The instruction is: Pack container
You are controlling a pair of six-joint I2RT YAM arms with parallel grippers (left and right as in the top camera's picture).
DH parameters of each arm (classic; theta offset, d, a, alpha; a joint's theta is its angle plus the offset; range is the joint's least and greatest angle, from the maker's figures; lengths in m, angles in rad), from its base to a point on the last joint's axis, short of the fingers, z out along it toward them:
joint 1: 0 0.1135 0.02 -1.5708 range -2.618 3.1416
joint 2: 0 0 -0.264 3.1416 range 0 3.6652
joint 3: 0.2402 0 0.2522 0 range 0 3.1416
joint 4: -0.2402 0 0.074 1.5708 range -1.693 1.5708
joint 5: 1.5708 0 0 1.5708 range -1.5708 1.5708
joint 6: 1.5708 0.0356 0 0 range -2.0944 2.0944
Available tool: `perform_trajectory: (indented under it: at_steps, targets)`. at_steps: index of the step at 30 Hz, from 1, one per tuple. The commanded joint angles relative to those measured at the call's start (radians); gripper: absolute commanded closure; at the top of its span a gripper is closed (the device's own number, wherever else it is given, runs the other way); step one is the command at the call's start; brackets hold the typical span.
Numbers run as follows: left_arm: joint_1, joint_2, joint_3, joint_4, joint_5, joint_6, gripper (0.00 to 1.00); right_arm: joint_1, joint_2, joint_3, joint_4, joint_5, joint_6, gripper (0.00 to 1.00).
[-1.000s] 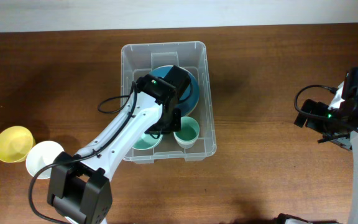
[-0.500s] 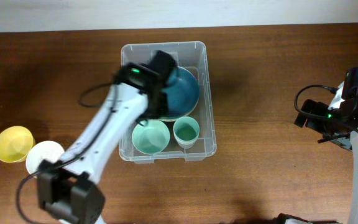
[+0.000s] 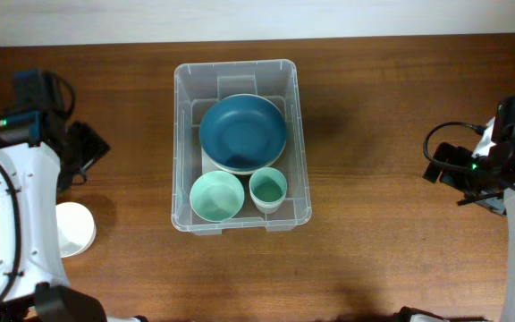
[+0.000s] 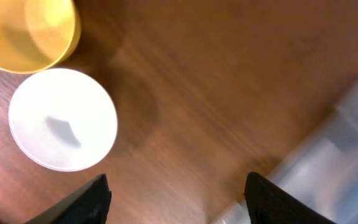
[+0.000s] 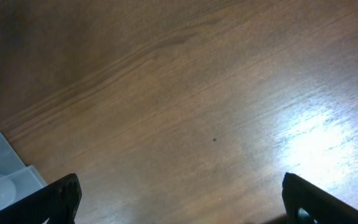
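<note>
A large clear rectangular plastic container (image 3: 236, 65) sits at the centre of a dark brown wooden worktop (image 3: 392, 107) in the overhead view, its long sides running up and down the frame. Inside, a round dark blue dish (image 3: 242, 132) fills the upper half and rests on a pale plate (image 3: 211, 165), of which only the lower left edge shows. Below them, a mint-green bowl (image 3: 217, 196) lies at lower left of the container and a smaller mint-green cup (image 3: 268, 189) at lower right; the two are just beside each other.

The white left arm (image 3: 16, 206) runs up the far left edge of the frame, well apart from the container. A round white bowl (image 3: 75, 229) stands on the worktop just beside it, at lower left. In the left wrist view, the left claw (image 4: 179, 199) hangs with its two black fingers apart and only bare wood between them. The white bowl appears at the left of that view, with a yellow bowl (image 4: 33, 28) touching or nearly touching it at upper left. The container's wall shows as a blur at the right edge.

The right arm (image 3: 512, 179) is at the far right of the overhead frame, also well apart from the container. In its wrist view, the right claw (image 5: 182, 199) is spread wide over bare wood and holds nothing. A corner of the container shows at lower left.
</note>
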Motion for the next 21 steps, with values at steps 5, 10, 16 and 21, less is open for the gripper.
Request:
perform_trajectory:
  at_steps: [5,10,16,21]
  targets:
    - [0.120,0.011,-0.339,0.193,0.026,0.008,0.28,-0.003,-0.013,0.013,0.002,-0.006,-0.010,0.01]
    - [0.122,0.034,-0.430,0.282,0.013,0.022,0.28,-0.003,-0.013,0.013,0.002,-0.006,-0.010,0.01]
    - [0.122,0.107,-0.445,0.314,-0.042,0.021,0.28,-0.003,-0.013,0.013,0.002,-0.006,-0.010,0.01]
    - [0.122,0.177,-0.445,0.347,-0.049,0.021,0.28,-0.003,-0.013,0.013,0.002,-0.006,-0.010,0.01]
